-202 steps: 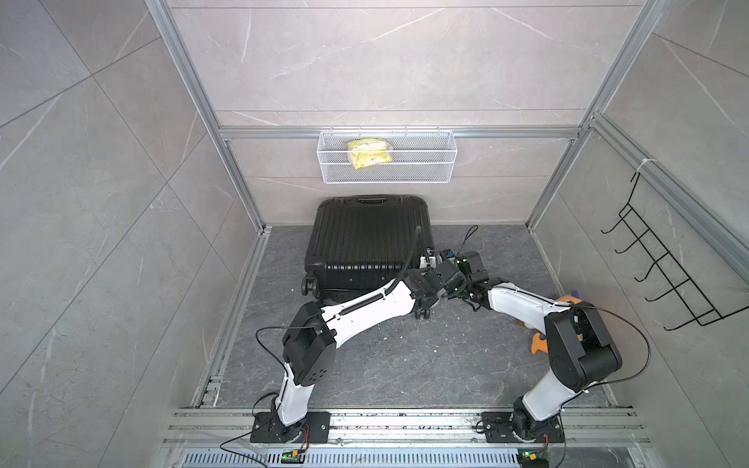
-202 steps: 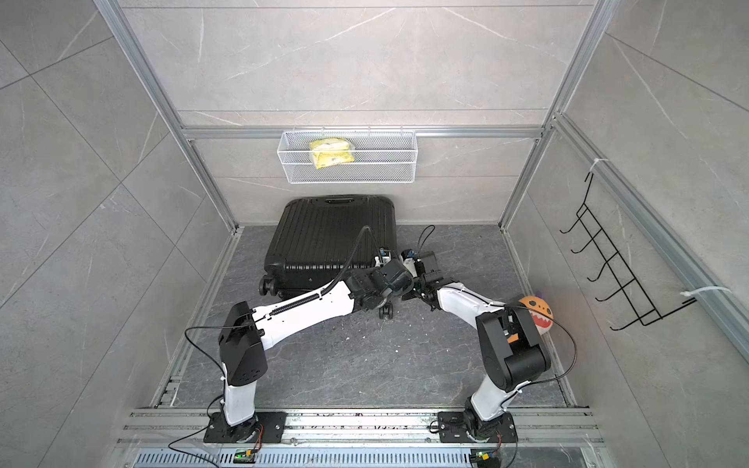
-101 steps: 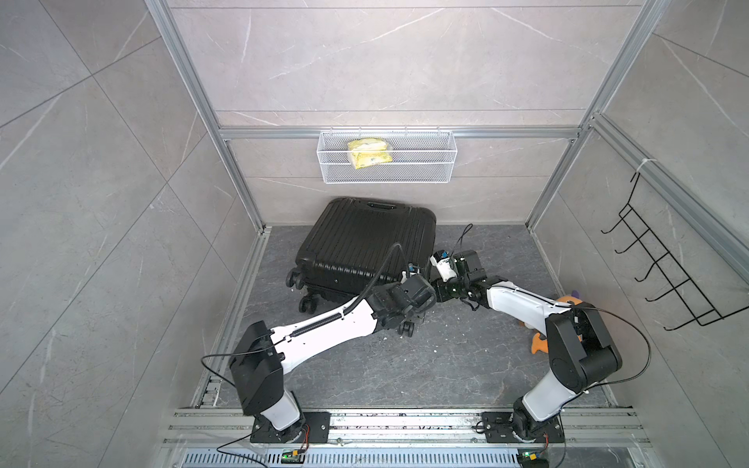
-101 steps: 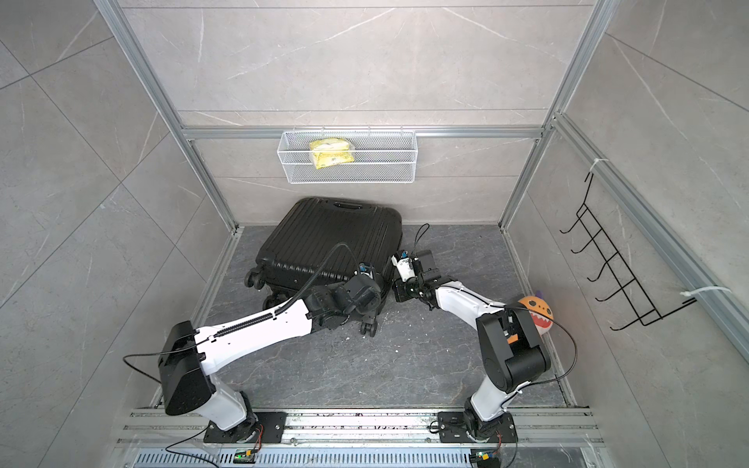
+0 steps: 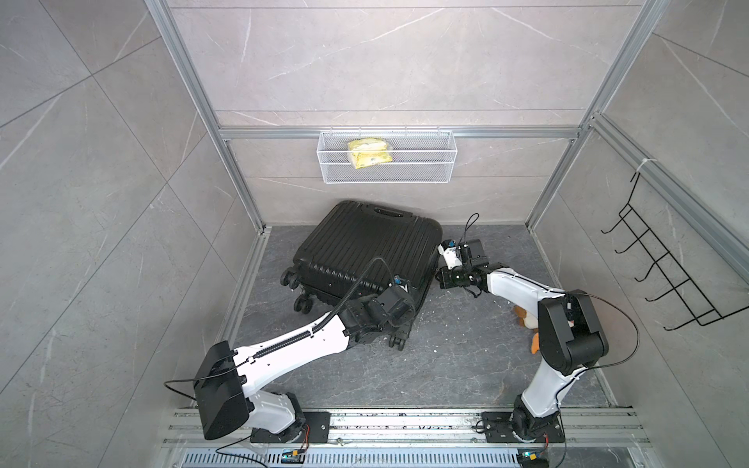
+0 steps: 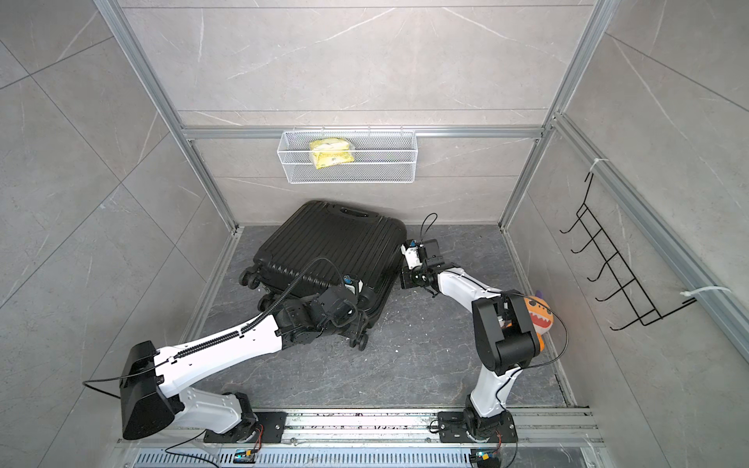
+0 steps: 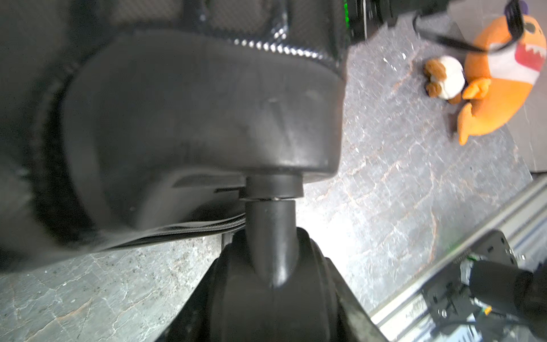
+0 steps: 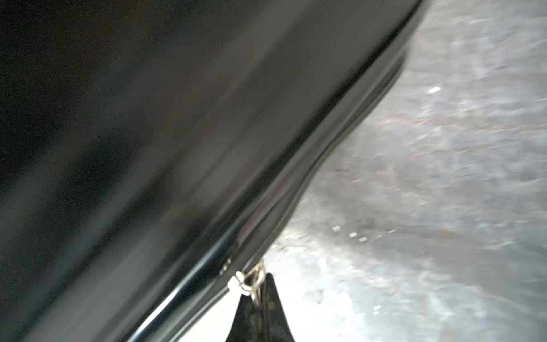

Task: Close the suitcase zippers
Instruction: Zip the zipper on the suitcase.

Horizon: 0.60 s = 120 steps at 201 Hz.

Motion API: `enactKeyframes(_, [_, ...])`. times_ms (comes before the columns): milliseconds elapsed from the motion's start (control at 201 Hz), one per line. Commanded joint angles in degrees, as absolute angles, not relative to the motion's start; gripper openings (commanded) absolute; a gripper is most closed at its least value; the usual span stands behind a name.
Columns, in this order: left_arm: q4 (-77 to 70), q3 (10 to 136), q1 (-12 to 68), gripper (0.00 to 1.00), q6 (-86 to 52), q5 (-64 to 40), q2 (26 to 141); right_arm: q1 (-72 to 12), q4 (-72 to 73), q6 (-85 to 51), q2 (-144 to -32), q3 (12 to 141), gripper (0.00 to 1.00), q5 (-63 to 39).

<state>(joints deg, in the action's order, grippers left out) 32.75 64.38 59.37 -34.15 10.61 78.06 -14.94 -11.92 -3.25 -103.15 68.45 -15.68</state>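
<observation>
Black ribbed hard-shell suitcase (image 5: 364,247) lies skewed at 12 o'clock, near rear wall (image 5: 283,194); grey floor (image 5: 446,364) open toward 6 o'clock. Left gripper (image 7: 269,319), arm stretched low, clamps black spinner wheel (image 7: 272,284); right gripper (image 8: 260,299) pinches silver zipper pull (image 8: 250,279).

No lettering, label, brand, number or sign can be read on anything.
</observation>
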Motion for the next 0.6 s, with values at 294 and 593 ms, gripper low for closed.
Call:
enactKeyframes(294, [46.34,56.76,59.94,0.03,-30.75,0.35,69.39,-4.13,-14.30,-2.40,-110.10,79.19,0.00,-8.25])
enactKeyframes(593, [47.03,55.49,60.12,0.01,-28.09,-5.56,68.77,-0.27,-15.65,0.78,-114.63,85.04,0.00,-11.69])
